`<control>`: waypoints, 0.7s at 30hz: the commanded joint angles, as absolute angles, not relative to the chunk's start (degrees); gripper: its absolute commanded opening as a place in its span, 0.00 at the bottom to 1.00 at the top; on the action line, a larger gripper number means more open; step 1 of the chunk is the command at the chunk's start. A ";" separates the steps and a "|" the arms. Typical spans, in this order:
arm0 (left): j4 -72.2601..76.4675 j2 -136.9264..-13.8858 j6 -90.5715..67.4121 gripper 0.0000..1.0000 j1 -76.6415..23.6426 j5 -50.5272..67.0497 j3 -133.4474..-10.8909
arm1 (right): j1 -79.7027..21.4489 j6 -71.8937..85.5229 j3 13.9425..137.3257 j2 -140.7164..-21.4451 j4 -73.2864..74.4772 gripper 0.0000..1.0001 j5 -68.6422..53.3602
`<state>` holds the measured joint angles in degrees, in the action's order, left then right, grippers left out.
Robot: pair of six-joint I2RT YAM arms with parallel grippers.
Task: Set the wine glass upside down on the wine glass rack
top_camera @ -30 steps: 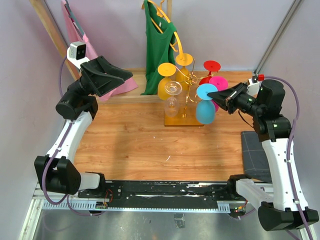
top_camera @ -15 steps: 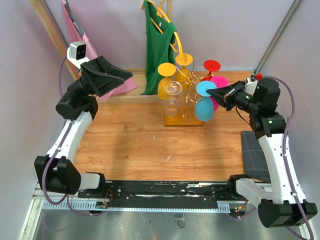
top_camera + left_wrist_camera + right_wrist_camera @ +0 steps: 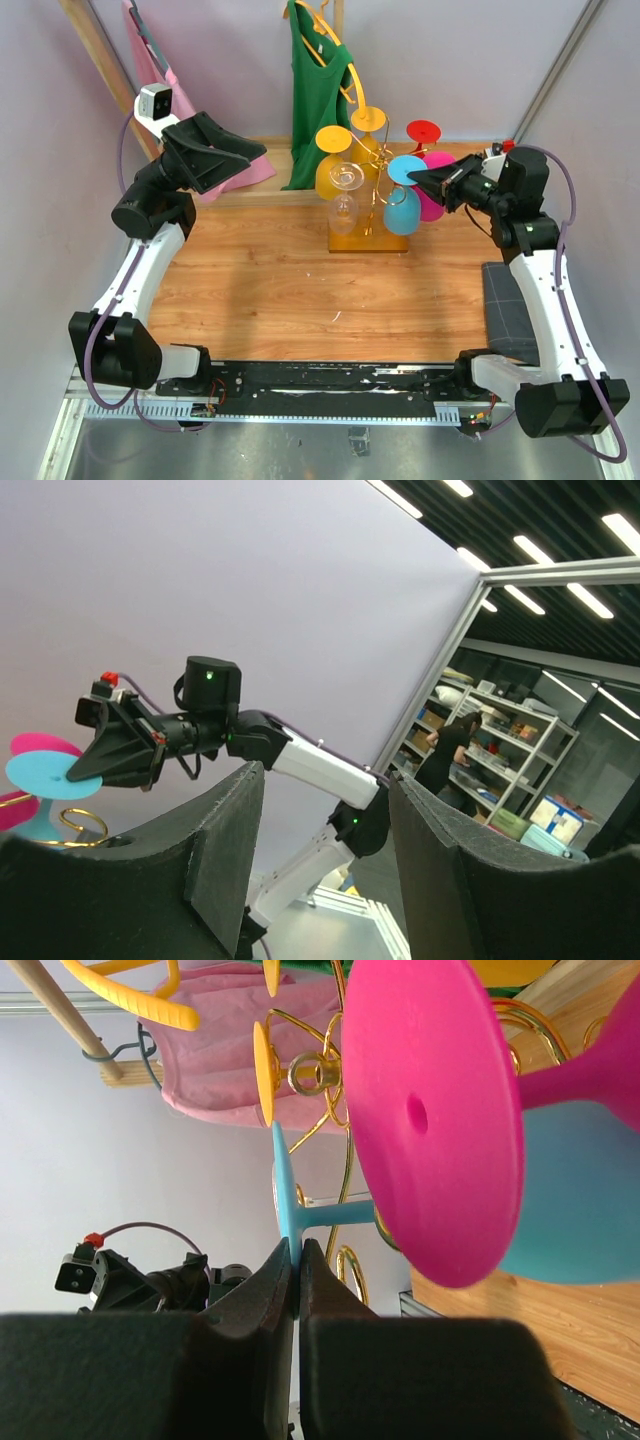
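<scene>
Gold rack (image 3: 368,240) stands at the far middle of the wooden table (image 3: 260,290) in the top view. I see the blue glass (image 3: 402,210) at its right side, foot up and bowl down, touching the pink glass (image 3: 436,195) behind it. The right claw (image 3: 415,177) is closed on the rim of the blue foot. The left claw (image 3: 255,158) is raised at the left, well apart from the rack, part open and holding nothing. Yellow, red and clear glasses also hang on the rack.

Left wrist view: the left claw (image 3: 325,780) shows a clear gap between its fingers (image 3: 225,850), with nothing in it. Across the gap I see the right arm (image 3: 300,765) reaching to the blue foot (image 3: 45,775).

Right wrist view: the right claw (image 3: 298,1250) is pinched nearly closed on the thin edge of the blue glass's foot (image 3: 283,1200). The stem runs to a gold curl of the rack (image 3: 340,1110). I cannot tell whether it rests in that curl. The pink glass (image 3: 430,1110) is just beside it.
</scene>
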<state>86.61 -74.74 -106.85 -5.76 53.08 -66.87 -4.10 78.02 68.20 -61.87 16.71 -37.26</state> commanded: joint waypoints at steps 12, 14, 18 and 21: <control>86.31 -75.16 -104.86 0.57 -5.84 54.10 -68.08 | -6.41 76.65 72.98 -67.70 8.76 0.01 -46.14; 86.31 -75.23 -104.90 0.57 -5.83 54.11 -68.10 | -6.94 76.09 73.53 -68.00 8.51 0.01 -47.19; 86.38 -75.15 -104.79 0.57 -5.81 53.99 -67.66 | -8.54 74.93 74.46 -69.07 7.65 0.01 -49.85; 86.65 -75.10 -104.94 0.57 -5.87 53.99 -67.26 | -9.72 73.69 75.22 -69.52 8.50 0.01 -50.71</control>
<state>85.38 -75.20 -105.60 -5.76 53.49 -66.89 -7.90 76.36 72.69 -69.08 10.15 -47.20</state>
